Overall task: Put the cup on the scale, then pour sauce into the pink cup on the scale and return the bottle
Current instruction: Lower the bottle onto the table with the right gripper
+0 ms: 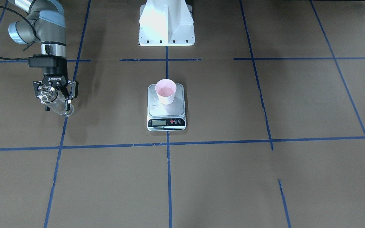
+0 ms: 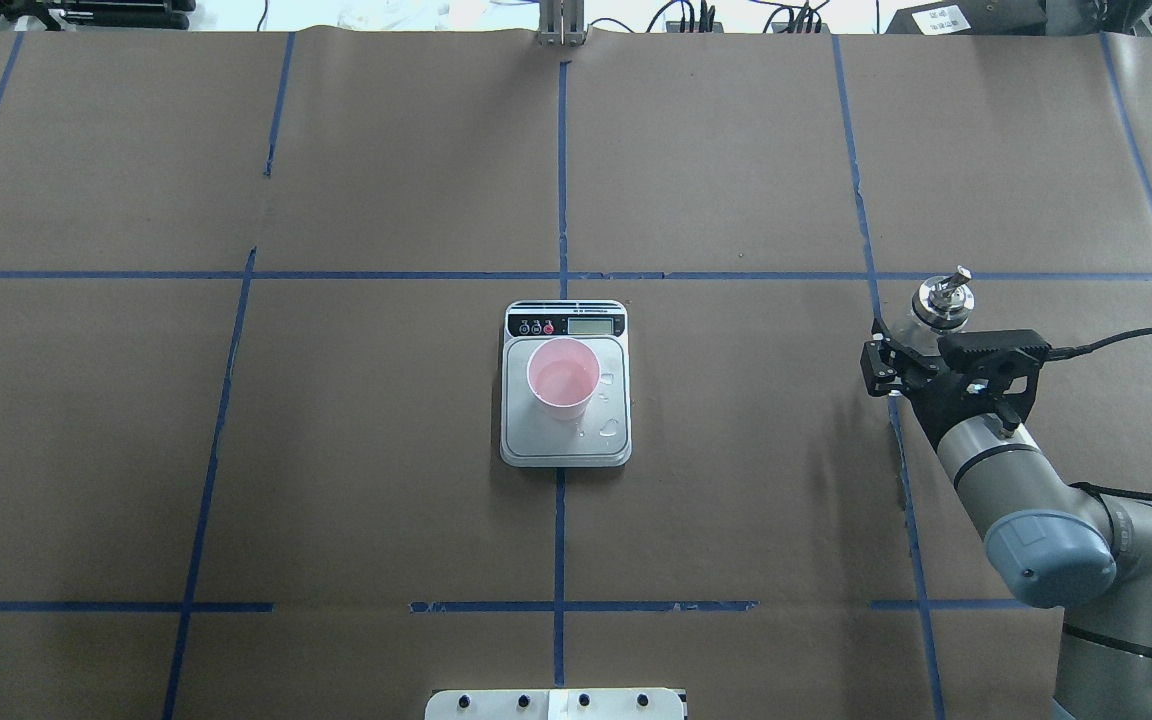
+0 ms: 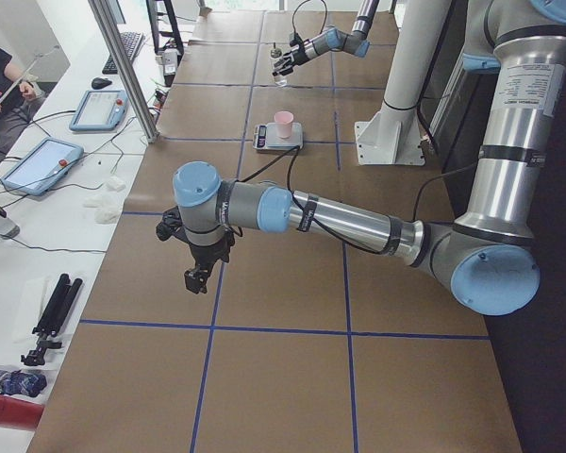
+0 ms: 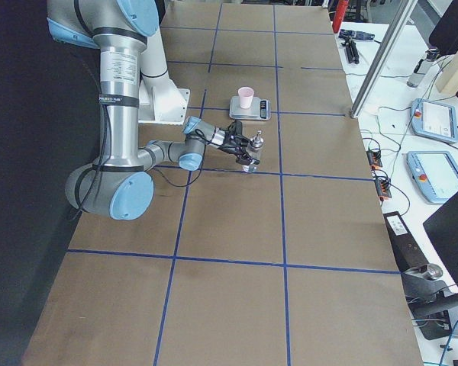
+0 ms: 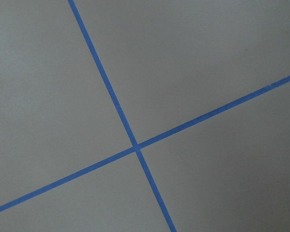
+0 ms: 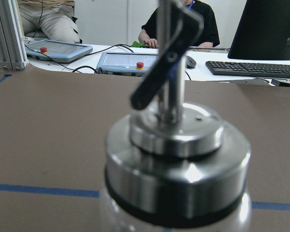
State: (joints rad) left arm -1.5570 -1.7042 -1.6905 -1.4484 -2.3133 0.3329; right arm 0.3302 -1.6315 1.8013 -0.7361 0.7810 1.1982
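The pink cup (image 1: pixel 166 91) stands upright on the steel scale (image 1: pixel 169 109) at the table's middle, with clear sauce pooled inside it; cup (image 2: pixel 563 378) and scale (image 2: pixel 566 447) also show overhead. My right gripper (image 1: pixel 58 104) is far off to my right, shut on the glass bottle (image 1: pixel 62 109), which is upright at or just above the table. The bottle's metal cap and spout (image 2: pixel 943 298) stick up in front of the gripper (image 2: pixel 921 345) and fill the right wrist view (image 6: pixel 176 159). My left gripper (image 3: pixel 198 278) shows only from the side, but it is open.
A few clear drops (image 2: pixel 614 430) lie on the scale's platform beside the cup. The white robot base (image 1: pixel 166 25) stands behind the scale. Blue tape lines (image 5: pixel 135 146) cross the brown table cover. Tablets, a keyboard and seated people (image 6: pixel 179 24) are beyond the far edge.
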